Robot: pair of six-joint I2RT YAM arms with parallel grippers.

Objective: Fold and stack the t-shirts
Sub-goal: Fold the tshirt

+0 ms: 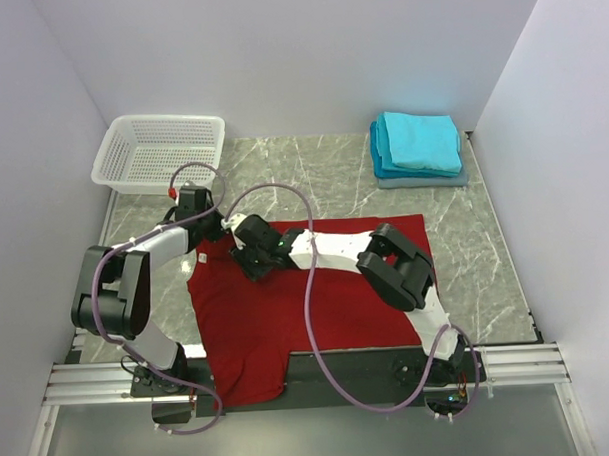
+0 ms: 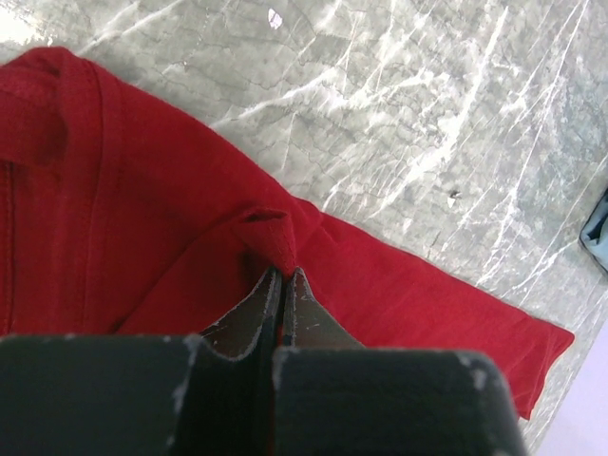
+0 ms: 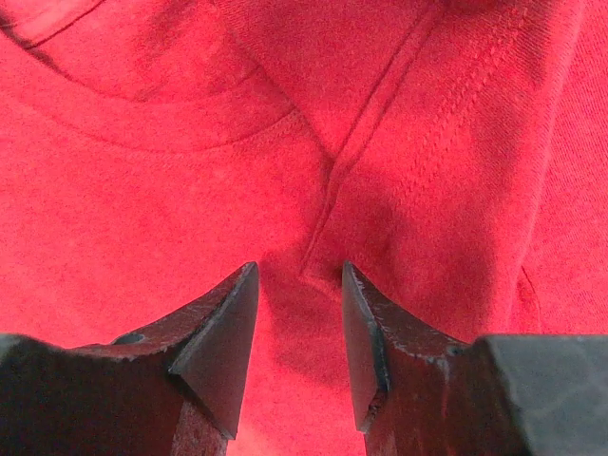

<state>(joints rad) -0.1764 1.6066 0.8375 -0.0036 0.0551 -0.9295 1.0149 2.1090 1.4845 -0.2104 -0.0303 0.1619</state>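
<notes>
The deep red t-shirt [image 1: 278,319] lies spread on the marble table, a sleeve hanging over the near edge. My left gripper [image 1: 207,231] is at the shirt's far left corner; in the left wrist view [image 2: 282,274] it is shut on a pinched fold of the red cloth [image 2: 271,233]. My right gripper [image 1: 247,252] hovers just right of it, near the collar; its wrist view [image 3: 299,271] shows the jaws open over the shoulder seam [image 3: 380,104]. Folded turquoise t-shirts [image 1: 417,144] are stacked at the back right.
A white mesh basket [image 1: 160,151] stands at the back left, close behind my left gripper. Bare marble [image 2: 408,123] lies beyond the shirt. White walls close in the table on three sides.
</notes>
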